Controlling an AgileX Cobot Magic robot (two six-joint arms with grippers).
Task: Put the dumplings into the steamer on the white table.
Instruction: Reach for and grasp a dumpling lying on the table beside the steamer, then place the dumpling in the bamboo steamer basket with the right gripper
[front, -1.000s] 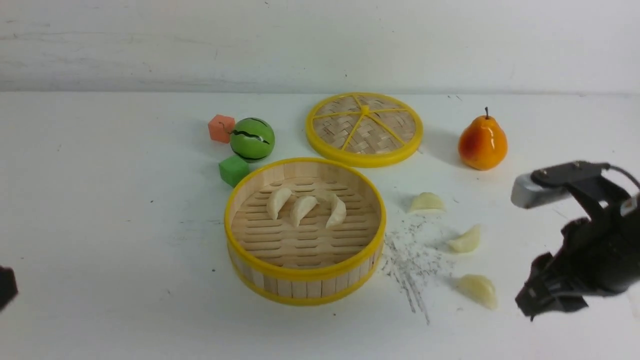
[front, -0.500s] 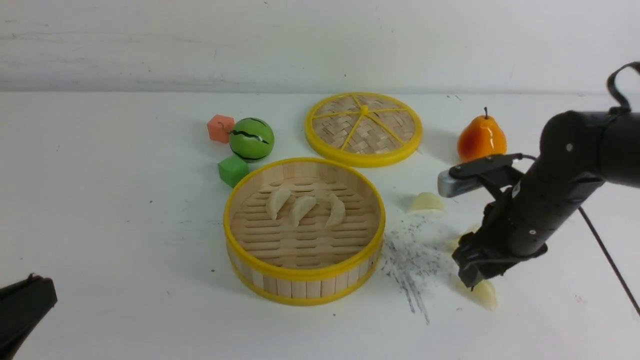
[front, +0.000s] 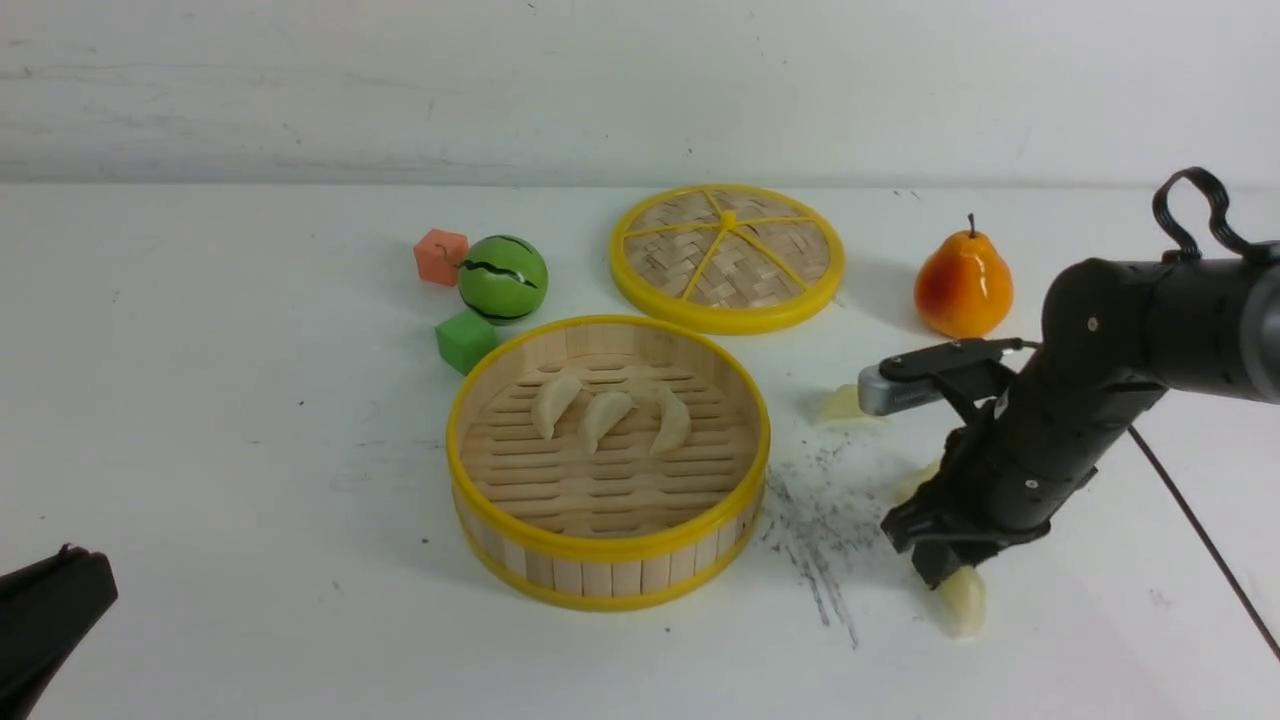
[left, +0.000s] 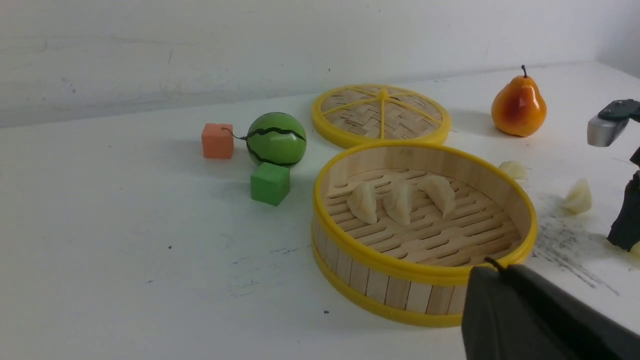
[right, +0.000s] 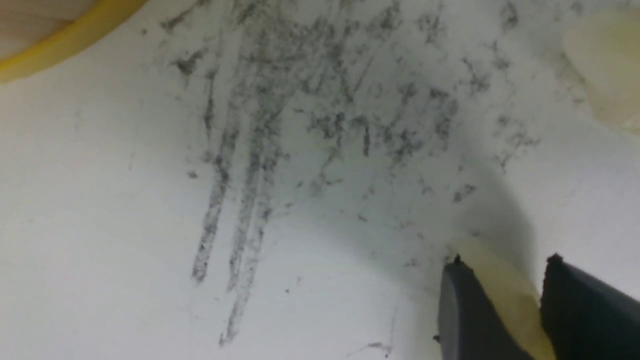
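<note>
The steamer (front: 600, 548) stands mid-table with three dumplings (front: 605, 416) lying in it. It also shows in the left wrist view (left: 415, 270). Three more dumplings lie on the white table (front: 250, 450) to its right. One (front: 843, 403) is half hidden behind my right wrist and one (front: 915, 482) is partly behind my arm. My right gripper (front: 940, 575) is down at the table, shut on the nearest dumpling (front: 962, 600). That dumpling sits between the fingers in the right wrist view (right: 505, 295) and still touches the table. My left gripper (front: 50, 610) is shut and empty at the front left.
The flat woven lid (front: 728, 256) lies behind the steamer. A pear (front: 963, 285) stands at the back right. A green watermelon ball (front: 503, 278), an orange cube (front: 441, 256) and a green cube (front: 466, 340) sit left of the lid. Grey scuff marks (front: 825, 530) lie beside the steamer.
My right arm came in from the right and dropped onto the nearest dumpling, which has turned end-on between the fingers. My left gripper dipped slightly, further into view.
</note>
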